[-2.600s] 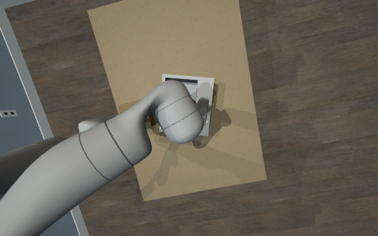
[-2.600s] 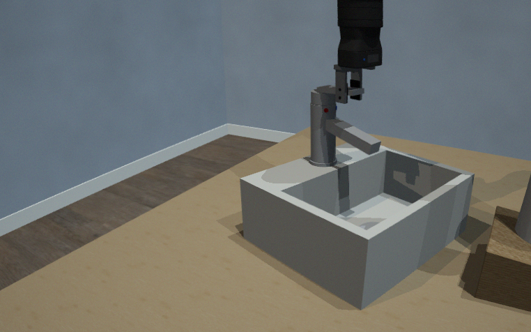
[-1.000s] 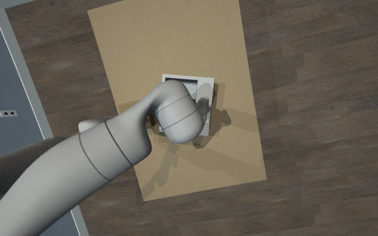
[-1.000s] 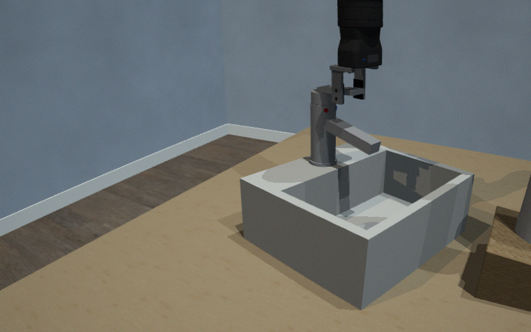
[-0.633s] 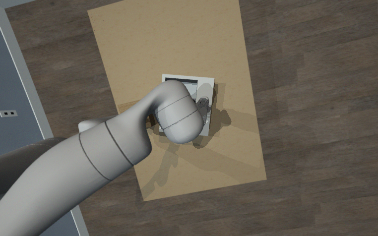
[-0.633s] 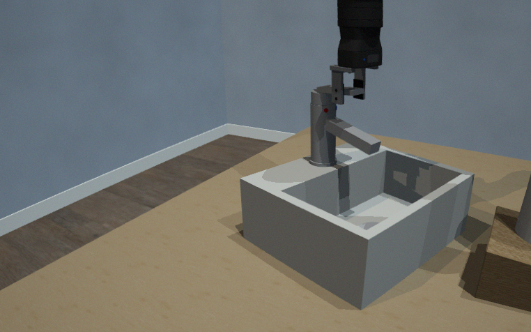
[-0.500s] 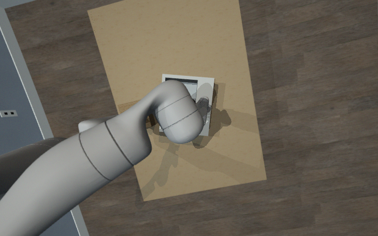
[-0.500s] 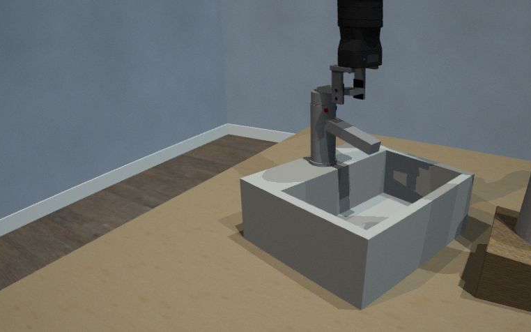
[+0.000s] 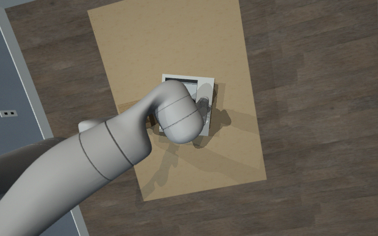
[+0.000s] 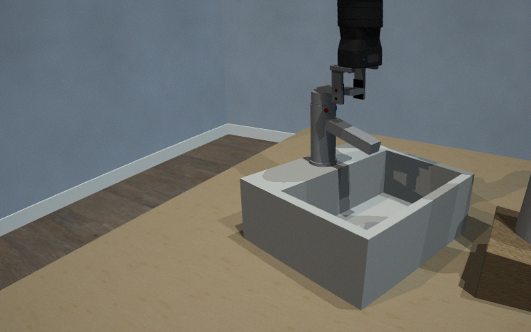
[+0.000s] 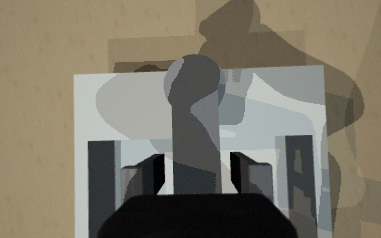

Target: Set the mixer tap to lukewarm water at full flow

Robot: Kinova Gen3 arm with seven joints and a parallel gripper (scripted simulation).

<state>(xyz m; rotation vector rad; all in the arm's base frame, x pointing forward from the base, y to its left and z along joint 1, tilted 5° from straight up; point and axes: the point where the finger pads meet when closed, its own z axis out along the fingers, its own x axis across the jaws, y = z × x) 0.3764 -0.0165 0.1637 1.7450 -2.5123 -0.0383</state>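
The grey mixer tap point(image 10: 322, 132) stands on the back deck of a white square sink point(image 10: 300, 243) point(image 11: 89, 100) point(image 9: 211, 82). Its spout point(image 10: 356, 139) reaches out over the basin. A red dot point(image 10: 325, 110) marks the side of the tap body. In the wrist view the lever point(image 11: 195, 142) runs from the round tap cap point(image 11: 194, 75) straight out in line with the spout. My gripper point(image 10: 347, 97) point(image 11: 197, 167) is open, with one finger on each side of the lever's outer end and clear of it. In the exterior view the fingers hide most of the lever, so I cannot tell its height.
The sink sits on a tan table top point(image 10: 135, 268) point(image 9: 169, 35). My arm's base stands on a wooden block point(image 10: 506, 268) to the right of the sink. In the overhead view my arm point(image 9: 178, 114) covers most of the sink.
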